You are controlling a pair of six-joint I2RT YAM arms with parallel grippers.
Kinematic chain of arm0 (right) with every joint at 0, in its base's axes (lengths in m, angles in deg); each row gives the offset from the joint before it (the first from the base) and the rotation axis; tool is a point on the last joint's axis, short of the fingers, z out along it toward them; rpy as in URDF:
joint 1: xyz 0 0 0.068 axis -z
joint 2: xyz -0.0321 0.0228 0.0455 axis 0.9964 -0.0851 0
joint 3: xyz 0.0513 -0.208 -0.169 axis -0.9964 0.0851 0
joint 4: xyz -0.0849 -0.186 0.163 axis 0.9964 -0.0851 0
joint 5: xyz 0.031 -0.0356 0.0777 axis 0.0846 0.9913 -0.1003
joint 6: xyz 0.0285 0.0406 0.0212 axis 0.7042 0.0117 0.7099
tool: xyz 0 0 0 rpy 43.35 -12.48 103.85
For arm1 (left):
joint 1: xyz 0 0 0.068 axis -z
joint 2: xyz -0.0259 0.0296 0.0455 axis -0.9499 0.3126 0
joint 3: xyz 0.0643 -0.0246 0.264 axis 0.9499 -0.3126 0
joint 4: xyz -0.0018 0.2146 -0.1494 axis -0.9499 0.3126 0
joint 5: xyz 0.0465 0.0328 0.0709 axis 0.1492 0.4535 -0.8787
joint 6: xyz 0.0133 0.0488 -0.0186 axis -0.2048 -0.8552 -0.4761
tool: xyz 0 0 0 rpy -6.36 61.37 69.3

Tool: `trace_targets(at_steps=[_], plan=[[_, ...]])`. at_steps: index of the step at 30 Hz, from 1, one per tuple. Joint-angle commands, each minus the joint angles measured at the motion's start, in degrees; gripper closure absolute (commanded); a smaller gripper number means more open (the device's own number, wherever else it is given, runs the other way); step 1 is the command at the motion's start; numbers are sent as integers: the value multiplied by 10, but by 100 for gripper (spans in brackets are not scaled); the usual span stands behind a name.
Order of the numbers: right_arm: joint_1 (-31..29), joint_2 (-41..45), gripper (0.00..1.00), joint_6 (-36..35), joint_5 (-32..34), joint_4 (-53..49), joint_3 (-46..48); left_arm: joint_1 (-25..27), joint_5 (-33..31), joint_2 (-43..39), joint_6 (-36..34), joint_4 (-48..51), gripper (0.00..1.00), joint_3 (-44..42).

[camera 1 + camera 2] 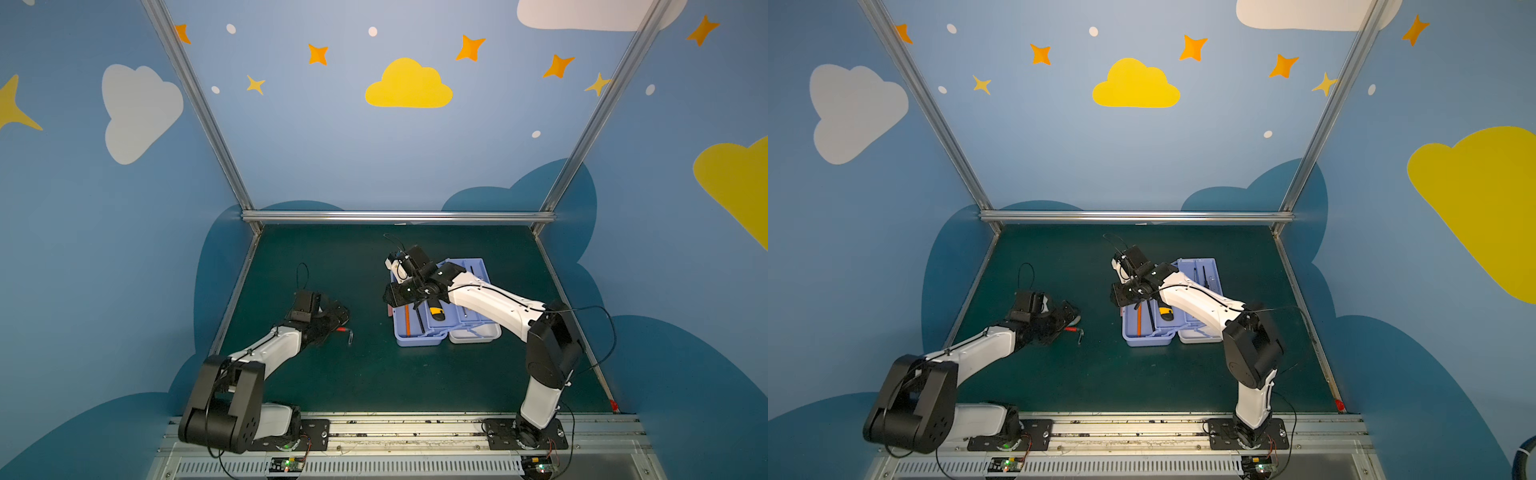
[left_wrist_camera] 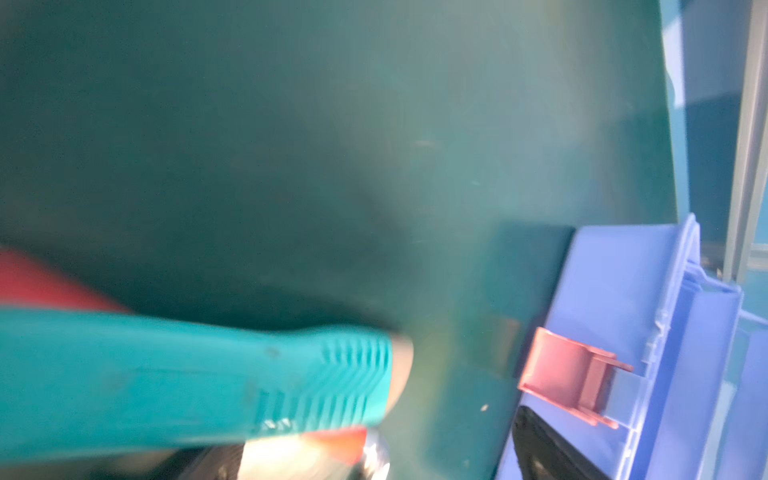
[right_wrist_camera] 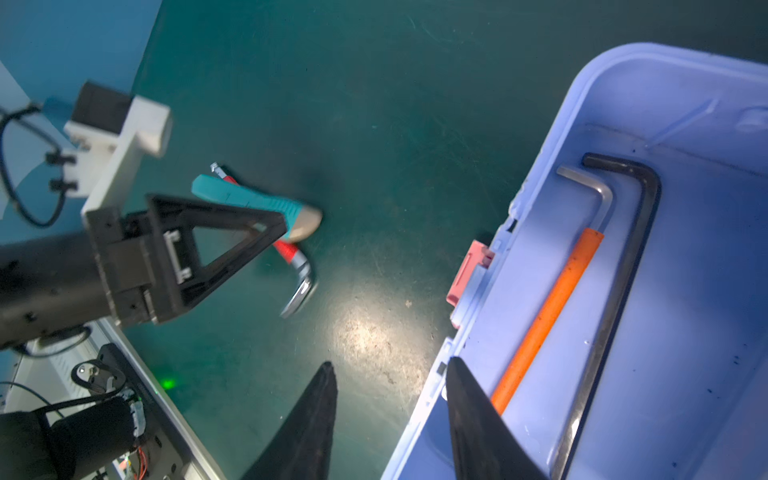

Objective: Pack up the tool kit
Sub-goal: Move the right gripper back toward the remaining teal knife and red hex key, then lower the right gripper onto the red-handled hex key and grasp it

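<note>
The tool kit lies open right of the middle in both top views, its lavender-blue tray [image 1: 419,340] in front and the white shell [image 1: 473,334] beside it. The tray holds an orange hex key [image 3: 548,316], a black hex key [image 3: 623,266] and a yellow-and-black tool [image 1: 436,313]. My right gripper [image 3: 390,365] is open above the tray's wall near the pink latch [image 3: 467,274]. My left gripper [image 1: 338,313] stands open at the teal knife [image 3: 249,199]. The knife lies across a red-handled tool [image 3: 291,257] and is blurred.
The far lavender compartment [image 1: 478,270] holds thin dark tools. Metal frame posts [image 1: 399,216] and blue walls bound the green mat [image 1: 332,374]. My right arm [image 1: 498,303] stretches over the case.
</note>
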Motion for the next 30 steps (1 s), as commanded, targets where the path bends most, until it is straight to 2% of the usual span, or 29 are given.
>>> trace_targets(at_steps=[1,6,9,12,13,14,16,19,22,25,30], plan=[[-1,29,56,-32,-18,-28,2,29,21,41,-32,-24,0,32],[-1,37,56,-58,-45,-46,6,51,17,67,-63,0,0,77],[-7,29,56,-85,-64,-68,-6,49,-4,65,-94,53,0,109],[-22,7,56,-109,-63,-94,-33,38,-23,37,-112,114,0,129],[-30,-4,56,-114,-56,-101,-45,31,-49,24,-111,151,0,140],[-39,-16,56,-121,-49,-103,-56,21,-76,13,-107,180,0,146],[-55,-46,56,-142,-37,-103,-80,-6,-87,-9,-106,206,0,144],[-79,-116,56,-150,12,-139,-160,-59,-77,-42,-98,221,0,125],[-89,-204,56,-126,52,-201,-270,-100,-68,-87,-87,225,0,95],[-104,-274,55,-141,65,-239,-356,-122,-69,-145,-58,229,0,64],[-120,-347,51,-204,63,-244,-436,-146,-92,-260,-11,232,0,9]])
